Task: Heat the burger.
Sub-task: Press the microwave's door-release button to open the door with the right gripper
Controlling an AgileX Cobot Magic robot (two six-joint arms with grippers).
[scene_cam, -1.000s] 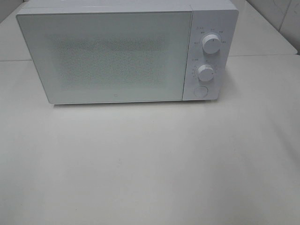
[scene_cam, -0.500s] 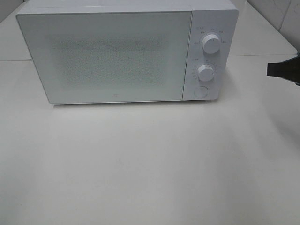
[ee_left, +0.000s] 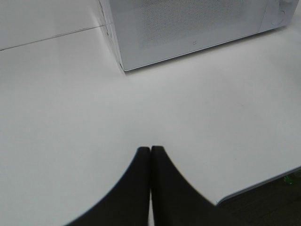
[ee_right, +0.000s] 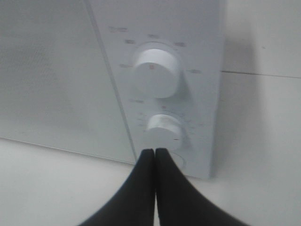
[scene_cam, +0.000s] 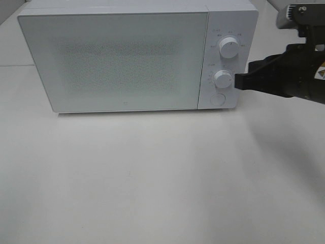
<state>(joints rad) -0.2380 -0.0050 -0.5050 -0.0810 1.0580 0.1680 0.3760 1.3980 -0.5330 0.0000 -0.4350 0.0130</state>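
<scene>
Burger unseen; closed right pincer (scene_cam: 238, 82) beside lower knob (scene_cam: 222, 79) of microwave (scene_cam: 127, 61).

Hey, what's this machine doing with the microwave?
The right gripper, fingers shut, points at the control panel of a white microwave, its tip by the lower knob and the round button beneath. The door is closed. The left gripper, also shut, hangs over the table. No burger shows in any view.

Microwave (scene_cam: 137, 109): interior hidden behind speckled door (scene_cam: 117, 61); dial markings (scene_cam: 231, 33) too small to read. Right arm (scene_cam: 299, 76) cut off at the frame edge. Button (ee_right: 178, 161) partly covered by right jaws.
</scene>
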